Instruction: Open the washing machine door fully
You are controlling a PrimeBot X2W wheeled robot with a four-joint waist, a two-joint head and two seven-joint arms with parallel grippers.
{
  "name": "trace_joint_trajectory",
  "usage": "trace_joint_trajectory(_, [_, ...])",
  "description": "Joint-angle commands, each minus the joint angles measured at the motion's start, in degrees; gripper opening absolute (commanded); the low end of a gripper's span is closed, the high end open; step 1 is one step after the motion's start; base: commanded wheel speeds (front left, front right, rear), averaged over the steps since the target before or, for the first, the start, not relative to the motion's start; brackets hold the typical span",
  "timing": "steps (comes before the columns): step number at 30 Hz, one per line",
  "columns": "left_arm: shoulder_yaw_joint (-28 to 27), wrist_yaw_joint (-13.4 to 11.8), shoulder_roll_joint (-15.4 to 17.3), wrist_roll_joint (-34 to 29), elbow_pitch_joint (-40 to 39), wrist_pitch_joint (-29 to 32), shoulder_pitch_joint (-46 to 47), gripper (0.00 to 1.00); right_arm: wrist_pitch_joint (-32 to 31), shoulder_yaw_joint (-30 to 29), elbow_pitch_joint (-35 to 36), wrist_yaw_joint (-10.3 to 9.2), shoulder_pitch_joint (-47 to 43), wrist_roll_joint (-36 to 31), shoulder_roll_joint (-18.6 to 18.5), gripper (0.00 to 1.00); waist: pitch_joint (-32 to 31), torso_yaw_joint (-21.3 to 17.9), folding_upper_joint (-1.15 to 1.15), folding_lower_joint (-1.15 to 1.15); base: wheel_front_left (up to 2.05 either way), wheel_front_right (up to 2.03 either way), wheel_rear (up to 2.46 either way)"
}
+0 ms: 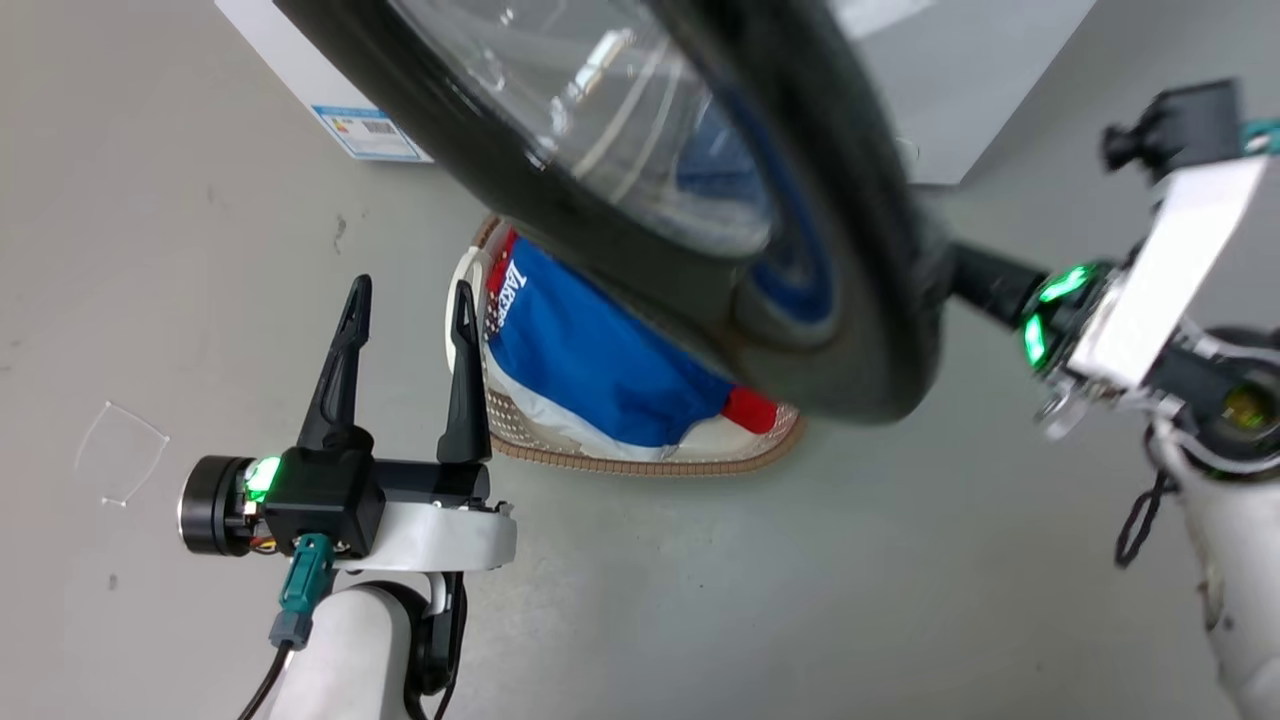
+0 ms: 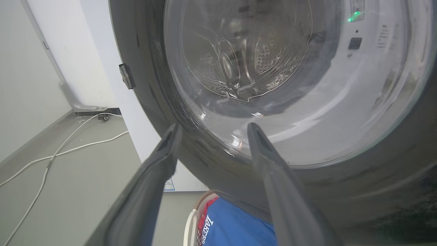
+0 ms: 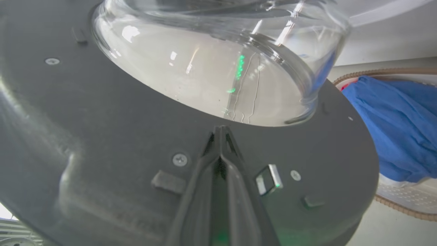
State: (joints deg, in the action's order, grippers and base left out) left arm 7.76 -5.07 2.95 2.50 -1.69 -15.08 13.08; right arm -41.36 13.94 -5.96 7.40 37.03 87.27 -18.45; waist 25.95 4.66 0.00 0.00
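Our left gripper (image 1: 410, 300) sits low on our left, its two dark fingers (image 1: 340, 370) spread wide apart and pointing up above the pale forearm (image 1: 340, 650). Our right gripper (image 3: 221, 136) reaches in from the right on a tilted wrist (image 1: 1150, 290), fingers pressed together tip to tip, a green light (image 1: 1060, 285) glowing at its base

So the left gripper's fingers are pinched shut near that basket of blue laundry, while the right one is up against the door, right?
No: the left gripper is open, fingers spread apart, as the head view shows. The rest stands.
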Motion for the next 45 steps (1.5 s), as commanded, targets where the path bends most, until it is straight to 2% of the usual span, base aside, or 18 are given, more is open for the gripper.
trace_joint_trajectory(1, [0.00, -0.03, -0.08, -0.16, 0.22, -0.14, -1.01, 1.00, -0.54, 1.27, 1.51, 0.16, -2.18, 0.51, 1.00, 0.00, -1.13, 0.03, 0.00, 0.00, 0.00, 0.00, 0.00])
trace_joint_trajectory(17, [0.46, -0.34, -0.08, 0.26, 1.17, -0.14, -4.03, 1.00, -3.12, 8.82, 5.69, 0.17, -9.29, 1.15, 4.69, 0.00, -6.67, 0.98, 0.00, 0.00, 0.00, 0.00, 0.00])
trace_joint_trajectory(30, [0.43, -0.22, -0.08, 0.04, 1.72, -0.14, -6.36, 1.00, -0.97, 9.52, 6.79, 0.17, -15.72, 2.28, 5.88, 0.00, -10.59, 1.22, 0.00, 0.00, 0.00, 0.00, 0.00])
trace_joint_trajectory(45, [-0.94, 0.08, -0.08, -0.71, 3.15, -0.14, -14.26, 1.00, 17.76, -1.48, 5.57, 0.16, -29.03, 1.66, 8.73, 0.00, -22.28, -0.97, 0.00, 0.00, 0.00, 0.00, 0.00])
